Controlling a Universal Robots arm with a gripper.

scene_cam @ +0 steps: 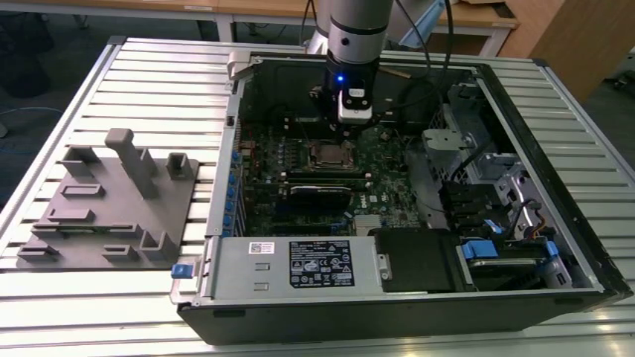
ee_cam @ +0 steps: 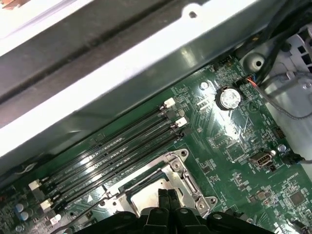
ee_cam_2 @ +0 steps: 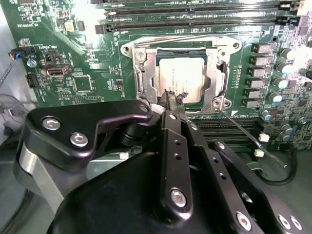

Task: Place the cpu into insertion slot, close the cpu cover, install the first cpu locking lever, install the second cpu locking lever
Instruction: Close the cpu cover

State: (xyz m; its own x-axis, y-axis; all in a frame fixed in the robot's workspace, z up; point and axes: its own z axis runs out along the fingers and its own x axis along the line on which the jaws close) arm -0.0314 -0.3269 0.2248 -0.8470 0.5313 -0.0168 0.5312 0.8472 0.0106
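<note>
The cpu (ee_cam_2: 187, 73) lies flat in the insertion slot (scene_cam: 331, 154) on the green motherboard. The silvery cpu cover (ee_cam_2: 141, 73) is down around it, its window showing the chip's metal top. My gripper (ee_cam_2: 171, 97) is shut with nothing between its fingers, and its tips sit at the cover's edge, just over the cpu's rim. In the first wrist view the same shut gripper (ee_cam: 168, 193) meets the cover (ee_cam: 183, 175). One thin locking lever (ee_cam_2: 251, 138) slopes free from a socket corner. Another lever (ee_cam_2: 180, 39) lies along the frame's far side.
The open computer case (scene_cam: 555, 97) walls in the board on all sides. Long black memory slots (ee_cam: 117, 148) run beside the socket, and a black card (scene_cam: 320, 195) stands nearby. Cables and drive bays (scene_cam: 496, 193) crowd the exterior view's right. A grey fixture block (scene_cam: 109, 201) sits outside on the slatted table.
</note>
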